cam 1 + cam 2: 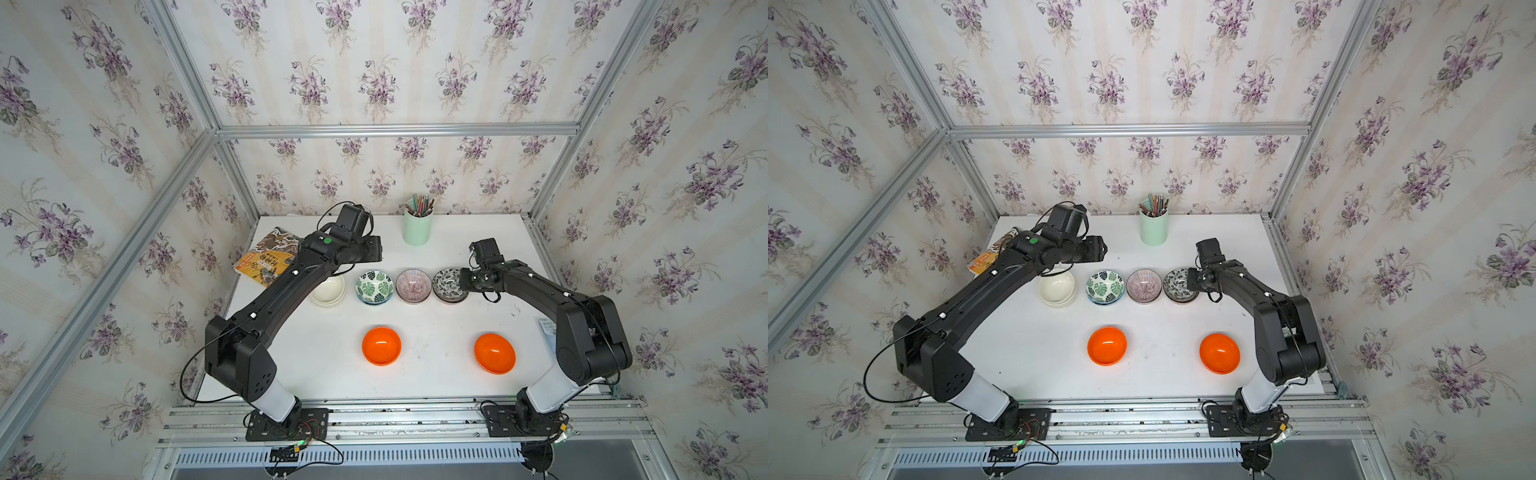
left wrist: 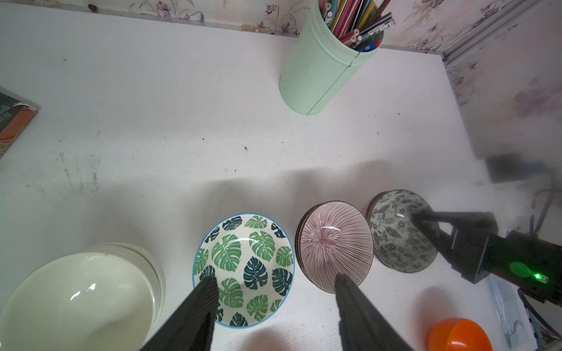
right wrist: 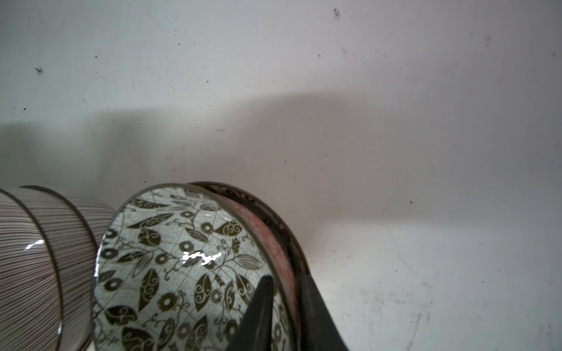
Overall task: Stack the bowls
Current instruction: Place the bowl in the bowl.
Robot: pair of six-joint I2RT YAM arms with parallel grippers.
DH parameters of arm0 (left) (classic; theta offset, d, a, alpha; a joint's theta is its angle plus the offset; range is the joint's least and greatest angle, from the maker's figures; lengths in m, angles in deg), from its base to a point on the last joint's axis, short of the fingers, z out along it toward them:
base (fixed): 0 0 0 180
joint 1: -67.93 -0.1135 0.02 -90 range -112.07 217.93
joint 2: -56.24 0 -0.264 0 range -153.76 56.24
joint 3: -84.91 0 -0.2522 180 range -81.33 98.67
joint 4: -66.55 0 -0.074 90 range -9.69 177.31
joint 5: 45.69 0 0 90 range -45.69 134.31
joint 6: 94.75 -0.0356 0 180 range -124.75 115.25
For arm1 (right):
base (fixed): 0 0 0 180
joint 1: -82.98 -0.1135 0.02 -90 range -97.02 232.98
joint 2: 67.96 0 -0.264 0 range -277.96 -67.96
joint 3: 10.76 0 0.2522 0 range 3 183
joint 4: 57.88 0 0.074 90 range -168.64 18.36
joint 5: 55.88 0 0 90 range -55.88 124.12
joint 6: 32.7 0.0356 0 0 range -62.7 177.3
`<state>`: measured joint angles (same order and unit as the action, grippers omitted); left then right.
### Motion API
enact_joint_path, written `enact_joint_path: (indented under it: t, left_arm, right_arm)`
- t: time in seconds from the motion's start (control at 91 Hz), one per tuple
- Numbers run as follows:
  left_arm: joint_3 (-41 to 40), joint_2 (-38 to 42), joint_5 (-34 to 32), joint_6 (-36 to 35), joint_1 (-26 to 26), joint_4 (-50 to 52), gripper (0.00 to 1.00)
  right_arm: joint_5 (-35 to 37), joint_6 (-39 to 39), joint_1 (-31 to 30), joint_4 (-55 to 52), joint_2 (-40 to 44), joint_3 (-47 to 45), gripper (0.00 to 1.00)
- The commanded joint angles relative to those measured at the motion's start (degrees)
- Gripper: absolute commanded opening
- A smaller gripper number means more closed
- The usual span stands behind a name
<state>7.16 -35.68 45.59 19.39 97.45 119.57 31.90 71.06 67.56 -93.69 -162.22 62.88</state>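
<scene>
While the right gripper (image 3: pixel 286 277) straddled the floral bowl (image 3: pixel 176 258) at its 3 o'clock rim, I couldn't tell whether it pinched. Bowl sat at 3 o'clock of the striped bowl (image 3: pixel 30 258). Left gripper (image 2: pixel 275 278) stood spread.

Wide left pincer (image 2: pixel 275 278), narrow right pincer (image 3: pixel 286 278).
</scene>
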Motion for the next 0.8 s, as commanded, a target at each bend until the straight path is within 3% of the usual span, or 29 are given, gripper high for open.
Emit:
enact_joint_path:
  t: [0.0,0.297,0.55,0.791]
  left_arm:
    - [0.6,0.2,-0.4,-0.6,-0.2,0.2,0.65]
    - [0.3,0.0,-0.1,-0.4,-0.2,-0.2,0.65]
    - [0.0,0.5,-0.1,-0.3,-0.2,-0.1,0.65]
    - [-0.3,0.8,-0.5,-0.4,-0.2,0.0,0.65]
  right_arm:
    - [1.0,0.0,0.0,-0.1,0.6,0.3,0.26]
    - [4.3,-0.9,0.0,-2.4,4.2,0.3,0.35]
    - [3.0,-0.9,0.1,-0.2,3.3,-1.4,0.19]
    - [2.4,-0.7,0.1,1.0,2.8,-2.3,0.16]
